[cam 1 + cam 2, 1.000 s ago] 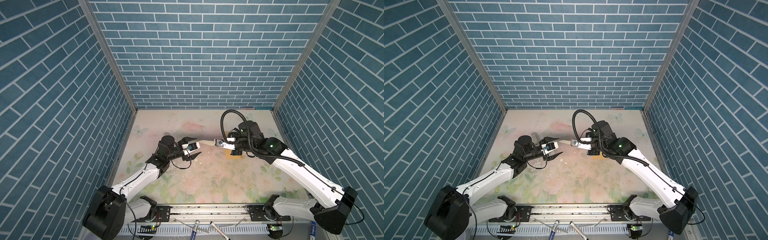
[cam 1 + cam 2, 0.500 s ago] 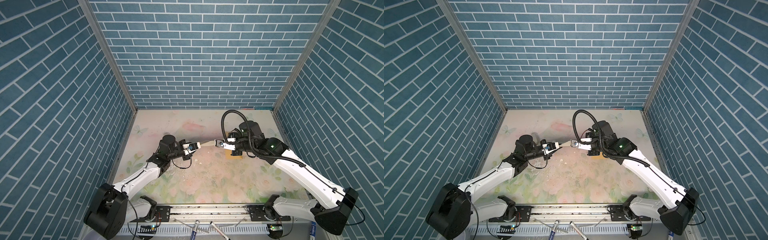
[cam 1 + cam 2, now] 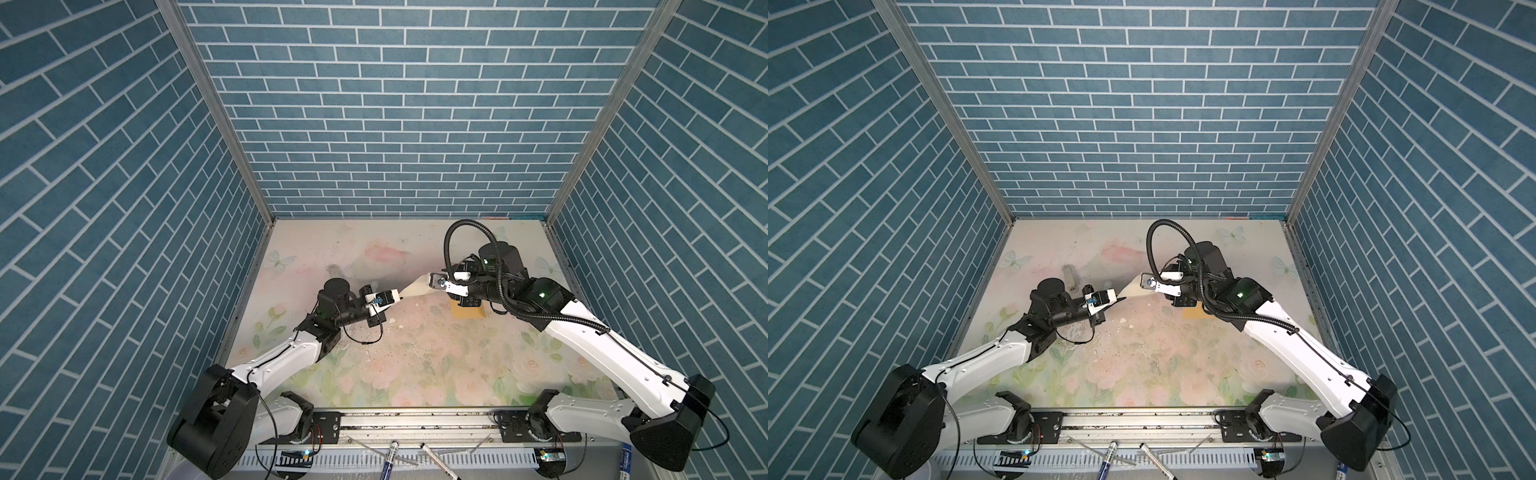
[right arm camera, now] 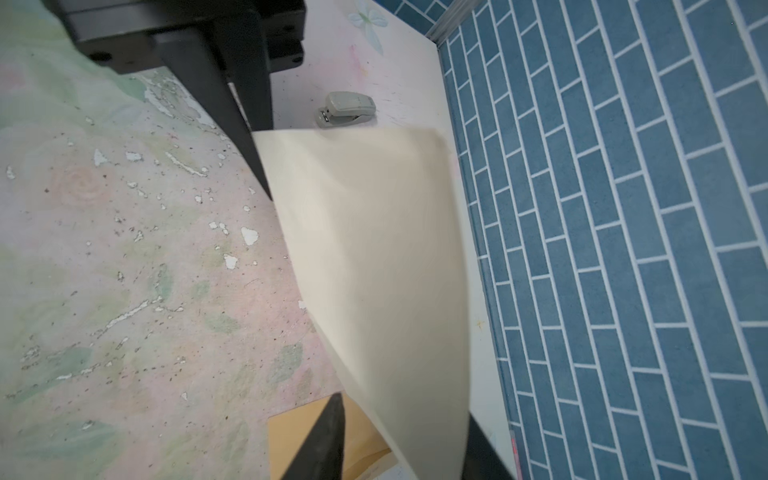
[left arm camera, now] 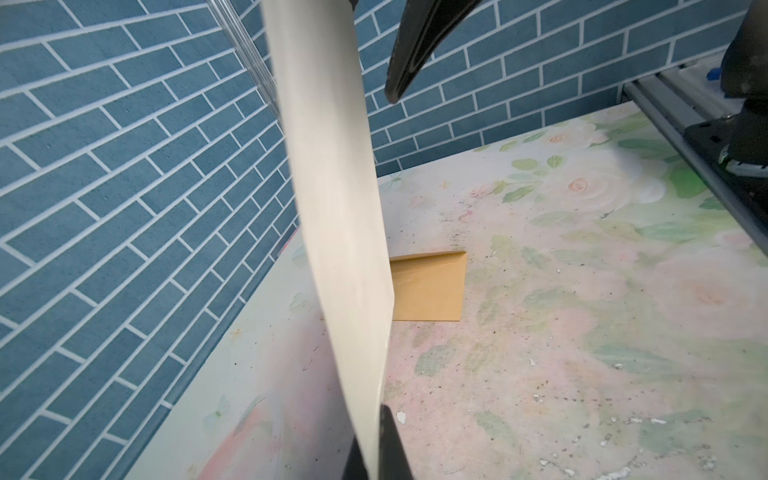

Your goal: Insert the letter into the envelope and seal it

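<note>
Both arms reach high over the table (image 3: 415,357) toward each other. The left gripper (image 3: 398,296) is clamped tight on one end of the letter (image 3: 417,286), which is held in the air. The right gripper (image 3: 433,281) has its jaws parted around the other end. The envelope (image 3: 467,312) lies flat under the right wrist.

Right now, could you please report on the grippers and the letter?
Left gripper shut on the letter, held aloft. Right gripper open, jaws either side of it. Envelope flat beneath right arm. Stapler well aside.
</note>
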Controlling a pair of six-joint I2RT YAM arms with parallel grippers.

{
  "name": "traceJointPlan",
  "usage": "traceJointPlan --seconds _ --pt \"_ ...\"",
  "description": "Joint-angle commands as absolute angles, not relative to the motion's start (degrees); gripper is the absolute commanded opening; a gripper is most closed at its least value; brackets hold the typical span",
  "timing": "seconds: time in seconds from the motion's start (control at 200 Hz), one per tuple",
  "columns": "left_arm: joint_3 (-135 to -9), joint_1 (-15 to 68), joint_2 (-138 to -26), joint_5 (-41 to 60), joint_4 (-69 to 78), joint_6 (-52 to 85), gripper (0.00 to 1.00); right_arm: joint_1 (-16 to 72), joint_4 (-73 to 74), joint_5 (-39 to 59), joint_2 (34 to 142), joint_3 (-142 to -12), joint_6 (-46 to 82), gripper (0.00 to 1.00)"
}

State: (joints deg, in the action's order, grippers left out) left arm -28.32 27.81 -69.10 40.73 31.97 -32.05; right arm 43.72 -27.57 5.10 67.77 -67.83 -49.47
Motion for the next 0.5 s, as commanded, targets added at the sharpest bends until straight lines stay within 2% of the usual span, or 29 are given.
traceJointPlan --seconds 0.0,0.17,0.25,0.495 --pt "-26.4 28.6 -67.9 43.3 38.5 -26.3 0.00 43.9 -20.3 4.3 63.9 -65.1 -46.0 0.53" --pt "-25.1 29.7 -66.6 43.1 39.1 -23.4 0.00 44.0 -13.9 8.5 58.2 -60.7 -42.4 0.75" --pt "-25.1 30.4 -65.9 43.1 38.8 -22.4 0.00 43.9 -11.6 9.6 55.8 -59.0 -41.0 0.80" --pt "-25.9 32.9 -64.0 41.8 36.6 -22.8 0.00 43.9 -18.3 18.6 58.0 -60.4 -40.1 0.77"
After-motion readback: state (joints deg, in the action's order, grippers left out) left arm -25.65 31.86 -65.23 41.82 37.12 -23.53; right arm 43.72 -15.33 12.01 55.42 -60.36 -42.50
